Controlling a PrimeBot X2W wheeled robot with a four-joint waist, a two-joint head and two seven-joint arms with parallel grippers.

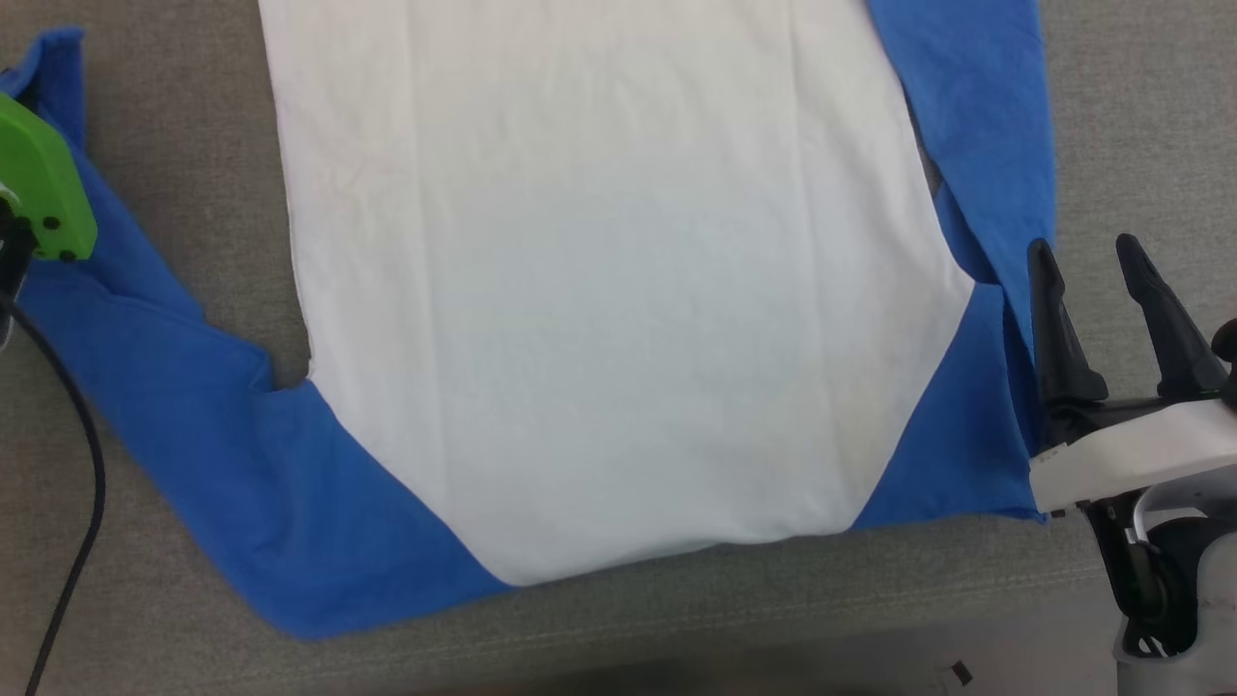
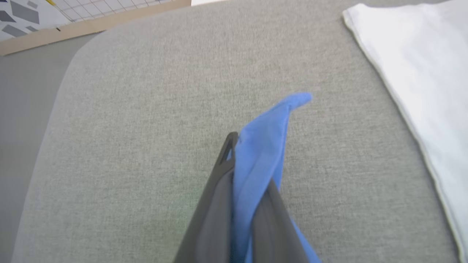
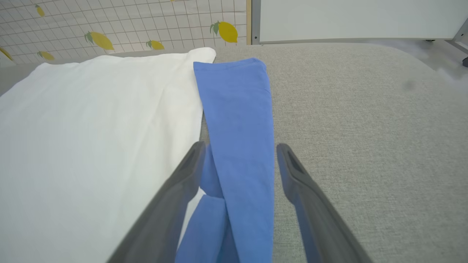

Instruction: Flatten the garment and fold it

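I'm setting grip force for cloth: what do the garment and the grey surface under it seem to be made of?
The garment: thin, matte knit cloth, probably cotton jersey; it lies in soft creases and bunches where the left gripper pinches its blue sleeve. The grey surface: matte woven upholstery-type fabric, a fine heathered weave showing; its rounded corner hints at padding, unconfirmed.

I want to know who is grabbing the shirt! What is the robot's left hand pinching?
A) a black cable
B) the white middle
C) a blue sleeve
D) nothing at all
C: the left wrist view shows the left hand shut on a blue sleeve of the garment, with blue cloth poking out past its tips.
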